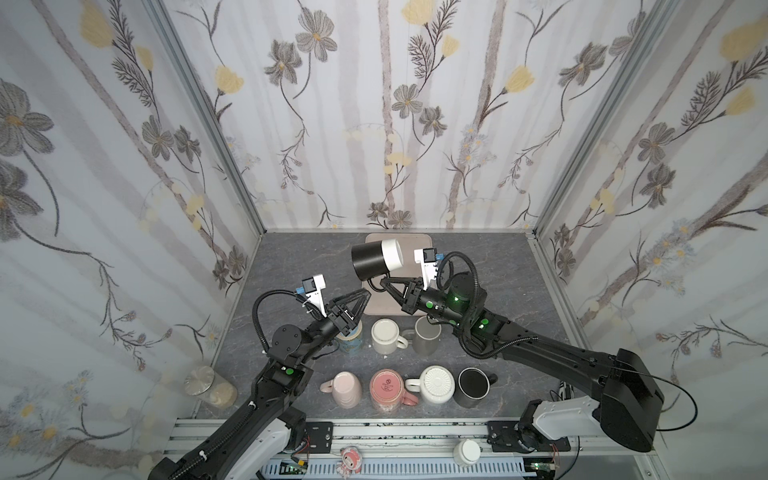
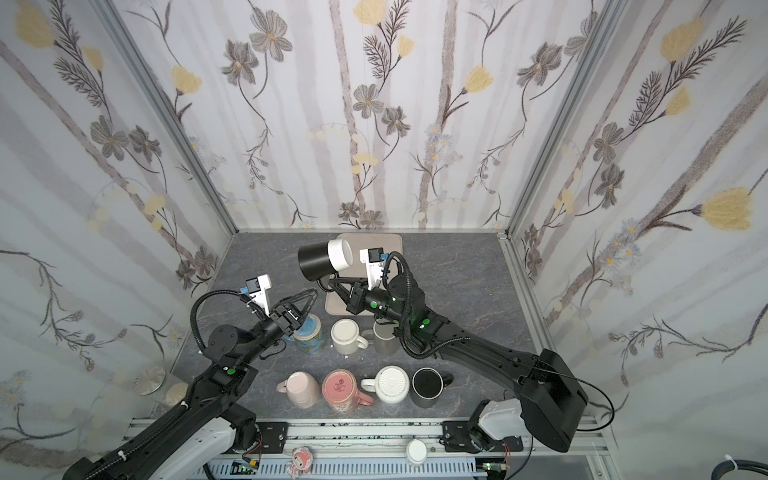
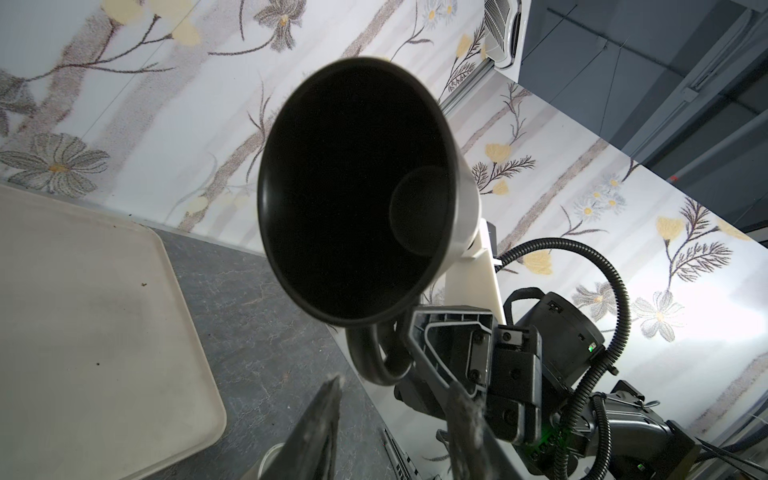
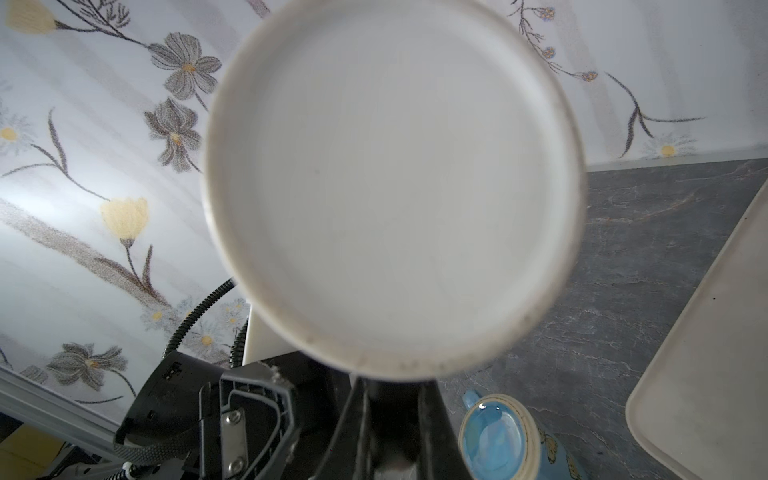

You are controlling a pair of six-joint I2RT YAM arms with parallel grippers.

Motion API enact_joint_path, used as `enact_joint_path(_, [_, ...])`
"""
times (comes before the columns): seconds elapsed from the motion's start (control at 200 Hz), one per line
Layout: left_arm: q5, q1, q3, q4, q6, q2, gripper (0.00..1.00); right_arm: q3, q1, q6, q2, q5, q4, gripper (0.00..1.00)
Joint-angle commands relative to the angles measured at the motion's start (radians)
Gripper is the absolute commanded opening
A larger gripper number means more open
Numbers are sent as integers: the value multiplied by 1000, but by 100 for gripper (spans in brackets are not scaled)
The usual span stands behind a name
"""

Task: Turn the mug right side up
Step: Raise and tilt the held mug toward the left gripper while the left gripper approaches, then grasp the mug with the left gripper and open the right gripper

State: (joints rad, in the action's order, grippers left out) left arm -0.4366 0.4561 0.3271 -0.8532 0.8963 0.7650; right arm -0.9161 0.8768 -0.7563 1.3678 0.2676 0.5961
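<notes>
Holding side: right fingers (image 1: 392,286) clenched on the handle (image 3: 374,357) of the black-and-white mug (image 1: 376,259).
Mug, position: raised off the tabletop (image 1: 498,270), in the air over the far left part of the beige tray (image 1: 419,241), seen so in both top views (image 2: 324,259).
Mug, attitude: lying on its side, neither upright nor inverted; black mouth end toward the left arm, white base end toward the right arm.
Mug, left wrist view: the dark interior (image 3: 353,187) faces the camera, with the handle loop below it against a right finger.
Mug, right wrist view: the white base (image 4: 390,178) fills most of the frame, and the right fingers (image 4: 432,415) rise to its lower edge.
Left fingers (image 1: 349,298): parted with nothing between them (image 3: 320,424), apart from the mug and aimed at its mouth; from above, the gap at the tips is hard to judge.
Below the left fingers: blue mug (image 1: 351,338), upright, blue inside (image 4: 498,436).
Middle row: cream mug (image 1: 386,336) and grey mug (image 1: 428,334), both upright, beside the blue mug.
Front row: pale pink mug (image 1: 347,388), pink mug (image 1: 386,390) and white ribbed mug (image 1: 436,384), all base up; black mug (image 1: 473,384) upright at the right end.
Tray: bare where it shows, with a few dark specks (image 3: 83,311).
</notes>
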Motion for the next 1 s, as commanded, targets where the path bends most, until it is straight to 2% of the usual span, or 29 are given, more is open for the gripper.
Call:
enact_joint_path(0.0, [13, 4, 1, -76, -16, -5, 41, -11, 8, -50, 10, 52, 204, 0])
enact_joint_path(0.255, [39, 9, 6, -88, -11, 16, 41, 4, 45, -93, 24, 27, 265, 0])
enact_joint_path(0.515, [70, 13, 6, -114, -7, 2, 34, 10, 83, -106, 51, -23, 283, 0])
enact_joint_path(0.709, [71, 16, 14, -129, -6, 16, 21, 8, 94, -117, 72, -29, 286, 0])
enact_joint_path(0.894, [94, 16, 32, -83, -18, 31, 0, 11, 94, -115, 75, -36, 270, 0])
enact_joint_path(0.994, [121, 18, 65, -1, -44, 34, 0, 14, 92, -99, 63, -55, 229, 2])
